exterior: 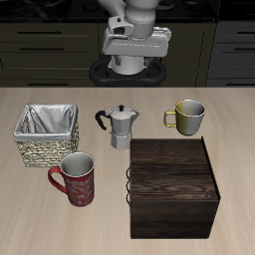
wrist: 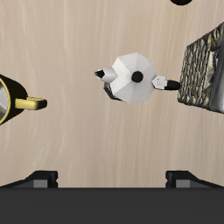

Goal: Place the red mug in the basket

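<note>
The mug (exterior: 77,178) sits near the table's (exterior: 40,214) front edge, right beside the basket (exterior: 47,134). The fingers (wrist: 112,179) hang released, empty, far back. Best to grab the rim, avoiding the handle.

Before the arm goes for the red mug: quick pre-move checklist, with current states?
1. Red mug upright, handle in sight: ok. It stands near the table's front edge, by the basket.
2. Basket free to receive: ok. Only its pale lining shows inside.
3. Gripper holding nothing: ok. Nothing sits between the fingertips, which are spread wide apart.
4. Gripper over the mug: not ok. The wrist view shows the moka pot below it, not the red mug.
5. Obstacles by the mug: ok. The dark wooden box stands beside it, with a gap between.
6. Yellow mug out of the path: ok. It stands beyond the pot.
</note>
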